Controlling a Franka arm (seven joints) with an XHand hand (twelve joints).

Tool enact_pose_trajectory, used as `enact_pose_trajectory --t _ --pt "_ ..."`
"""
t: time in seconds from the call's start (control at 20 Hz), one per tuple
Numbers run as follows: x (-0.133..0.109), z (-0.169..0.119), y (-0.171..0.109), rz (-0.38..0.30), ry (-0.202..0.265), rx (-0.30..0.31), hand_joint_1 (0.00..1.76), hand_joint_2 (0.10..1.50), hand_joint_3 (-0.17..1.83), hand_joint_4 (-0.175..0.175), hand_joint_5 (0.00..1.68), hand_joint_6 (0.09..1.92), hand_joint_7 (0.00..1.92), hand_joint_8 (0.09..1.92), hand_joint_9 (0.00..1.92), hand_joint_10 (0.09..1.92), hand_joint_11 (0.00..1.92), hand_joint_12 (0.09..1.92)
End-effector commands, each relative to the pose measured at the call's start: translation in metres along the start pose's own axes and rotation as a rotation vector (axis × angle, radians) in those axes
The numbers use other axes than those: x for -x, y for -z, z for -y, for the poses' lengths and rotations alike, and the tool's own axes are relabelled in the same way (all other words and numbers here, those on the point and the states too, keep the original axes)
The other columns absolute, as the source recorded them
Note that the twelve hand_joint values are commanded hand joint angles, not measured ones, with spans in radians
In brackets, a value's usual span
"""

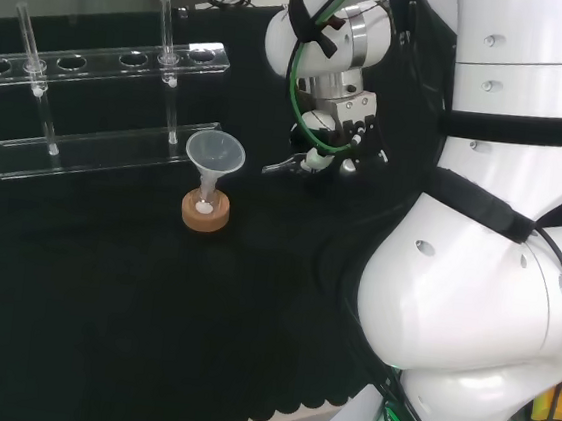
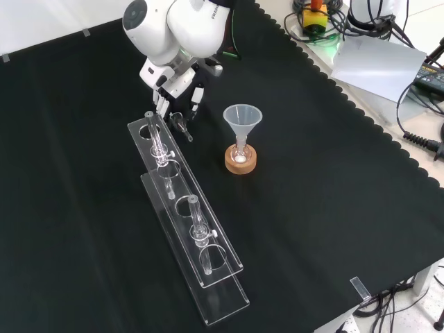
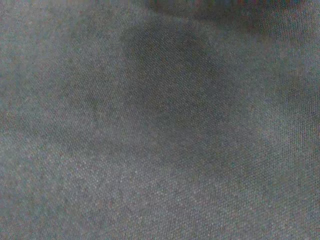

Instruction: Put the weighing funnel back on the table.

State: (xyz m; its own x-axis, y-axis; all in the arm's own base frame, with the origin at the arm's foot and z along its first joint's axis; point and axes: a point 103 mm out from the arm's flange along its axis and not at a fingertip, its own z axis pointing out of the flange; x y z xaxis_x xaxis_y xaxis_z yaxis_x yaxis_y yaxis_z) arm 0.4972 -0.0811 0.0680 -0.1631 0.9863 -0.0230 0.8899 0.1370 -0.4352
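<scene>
The weighing funnel (image 1: 279, 167) is a small clear piece that pokes out to the left of my hand (image 1: 331, 140) in the head view, just above or on the black cloth. My hand hangs low over the cloth with its fingertips about half open. In the front view the weighing funnel (image 2: 182, 125) lies below the hand (image 2: 177, 89), between the downward-pointing fingers and beside the end of the rack. I cannot tell whether it touches the cloth. The wrist view has the cloth (image 3: 160, 150) very close.
The big funnel (image 1: 214, 153) (image 2: 242, 118) stands in a small flask on a cork ring (image 1: 205, 214) (image 2: 240, 162), left of the hand in the head view. A clear test tube rack (image 1: 96, 151) (image 2: 198, 243) with two tubes stands beyond it.
</scene>
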Motion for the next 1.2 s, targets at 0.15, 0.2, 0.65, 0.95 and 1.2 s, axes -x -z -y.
enact_pose_trajectory --t 0.15,0.2,0.65,0.95,1.2 --pt "0.001 0.004 0.001 0.010 -0.001 -0.014 0.88 1.07 -0.17 -0.051 0.38 0.36 0.42 0.67 1.00 0.09 0.62 1.17" --pt "0.002 0.006 0.004 0.007 -0.001 -0.008 0.88 1.07 -0.17 -0.049 0.38 0.32 0.40 0.67 0.96 0.09 0.58 1.19" --pt "0.013 0.052 0.064 -0.019 -0.027 0.106 0.83 1.05 -0.17 -0.042 0.37 0.16 0.28 0.64 0.78 0.09 0.38 1.29" --pt "0.017 0.093 0.097 -0.027 -0.052 0.171 0.79 1.06 -0.17 -0.040 0.38 0.11 0.28 0.64 0.77 0.09 0.33 1.30" --pt "0.015 0.131 0.123 -0.016 -0.072 0.223 0.77 1.07 -0.17 -0.039 0.38 0.10 0.27 0.63 0.76 0.09 0.32 1.31"
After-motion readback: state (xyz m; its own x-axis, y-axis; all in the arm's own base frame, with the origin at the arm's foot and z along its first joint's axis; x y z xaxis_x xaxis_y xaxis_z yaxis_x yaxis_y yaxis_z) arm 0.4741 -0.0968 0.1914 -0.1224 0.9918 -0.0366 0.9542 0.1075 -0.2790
